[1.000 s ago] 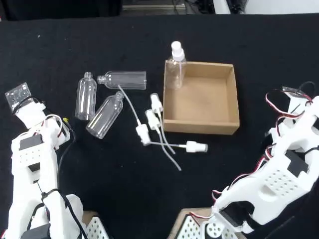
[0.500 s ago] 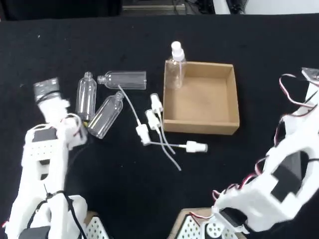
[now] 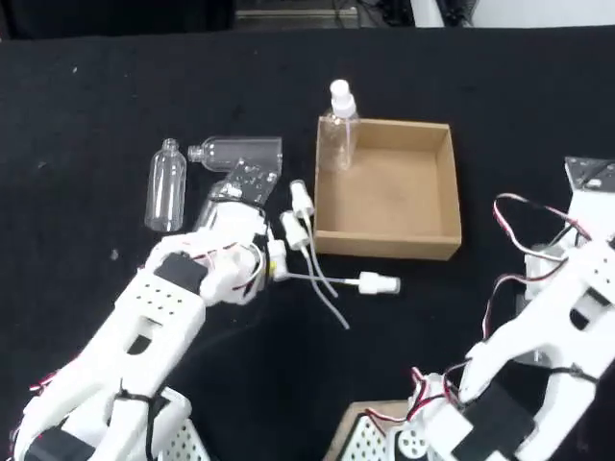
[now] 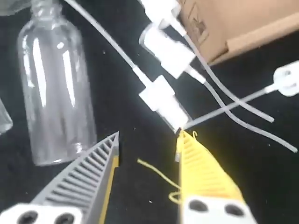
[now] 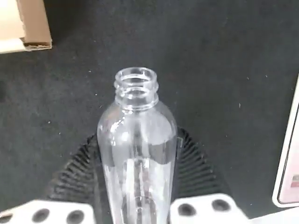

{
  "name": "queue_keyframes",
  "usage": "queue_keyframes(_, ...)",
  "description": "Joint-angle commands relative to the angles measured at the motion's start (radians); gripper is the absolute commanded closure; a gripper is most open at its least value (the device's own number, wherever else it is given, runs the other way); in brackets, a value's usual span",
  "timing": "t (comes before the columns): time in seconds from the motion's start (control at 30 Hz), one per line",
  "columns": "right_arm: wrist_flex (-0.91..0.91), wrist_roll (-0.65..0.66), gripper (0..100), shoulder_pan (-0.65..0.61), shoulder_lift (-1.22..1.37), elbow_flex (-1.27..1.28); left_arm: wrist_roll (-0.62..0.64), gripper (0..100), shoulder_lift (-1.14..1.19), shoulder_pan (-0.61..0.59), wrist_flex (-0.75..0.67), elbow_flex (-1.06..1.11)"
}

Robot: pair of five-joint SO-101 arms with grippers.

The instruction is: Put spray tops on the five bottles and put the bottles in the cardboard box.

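The left arm has swung in from the counter's left edge to its middle, and the right arm has shifted toward the right edge. The left end effector (image 4: 148, 135) hangs with its fingers partly open above the black counter (image 3: 480, 86). A lying bottle (image 4: 53, 88) is beside its grey finger, and a loose spray top (image 4: 161, 100) is at its yellow fingertip, perhaps touching it. The right end effector (image 5: 138, 144) clasps an uncapped bottle (image 5: 138, 112) by the body. Left of the cardboard box (image 3: 384, 245) lie the leftmost bottle (image 3: 165, 184) and the crosswise bottle (image 3: 235, 151). A capped bottle (image 3: 338, 134) stands upright at the box's far left corner.
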Motion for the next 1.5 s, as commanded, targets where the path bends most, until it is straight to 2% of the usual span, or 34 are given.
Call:
queue_keyframes(0.0,-0.023,-0.002,98.7,0.020,-0.062,-0.002,0.017,81,-0.009,-0.030,-0.026,-0.067)
queue_keyframes(0.07,-0.023,-0.002,98.7,0.018,-0.064,-0.002,0.049,81,-0.011,-0.022,-0.012,-0.085)
queue_keyframes(0.17,-0.026,-0.002,98.7,0.018,-0.062,-0.002,0.068,81,0.002,0.054,-0.031,-0.084)
queue_keyframes(0.27,-0.026,-0.002,98.7,0.018,-0.062,-0.002,0.101,81,0.002,0.110,-0.161,-0.013)
queue_keyframes(0.37,-0.023,-0.002,98.7,0.018,-0.062,-0.002,0.155,81,0.002,0.074,-0.299,0.058)
queue_keyframes(0.43,-0.021,-0.002,98.7,0.018,-0.062,-0.002,0.195,81,0.002,0.048,-0.325,0.076)
queue_keyframes(0.63,-0.020,-0.002,98.7,0.018,-0.068,-0.002,0.301,81,0.034,0.033,-0.328,0.064)
queue_keyframes(0.93,-0.020,-0.002,98.7,0.018,-0.068,-0.002,0.305,81,0.328,0.028,-0.322,-0.082)
queue_keyframes(1.3,-0.020,0.000,98.7,0.018,-0.068,-0.002,0.305,81,0.450,0.024,-0.328,-0.114)
queue_keyframes(1.47,-0.020,0.000,98.7,0.018,-0.068,-0.002,0.307,81,0.512,-0.024,-0.321,-0.151)
